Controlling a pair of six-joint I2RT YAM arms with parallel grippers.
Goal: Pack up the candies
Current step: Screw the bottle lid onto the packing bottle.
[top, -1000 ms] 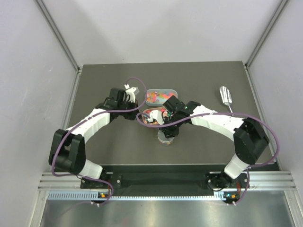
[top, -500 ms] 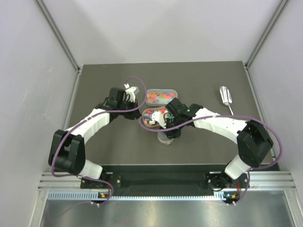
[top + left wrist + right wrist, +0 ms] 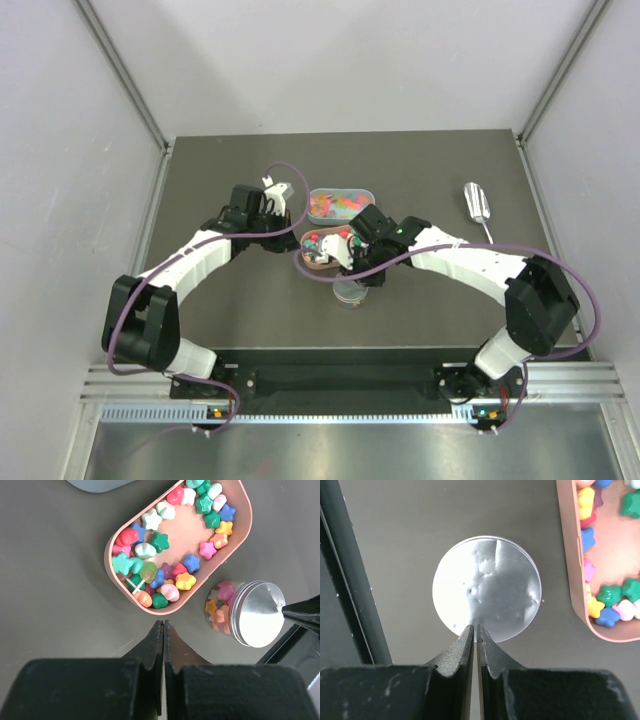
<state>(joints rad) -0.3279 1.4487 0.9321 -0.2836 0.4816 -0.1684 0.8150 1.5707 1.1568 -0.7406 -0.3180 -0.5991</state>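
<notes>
Left gripper: jaws clenched on nothing, poised above the dark table just off one end of the pink oval tray. The candies, star- and shell-shaped in mixed colours, lie loose in this tray; more fill a clear oblong tub behind it and the small clear jar beside it, which is capped by a silver lid. Right gripper: jaws pressed together and empty, tips over the lid's edge. Far right, well apart: a metal scoop.
</notes>
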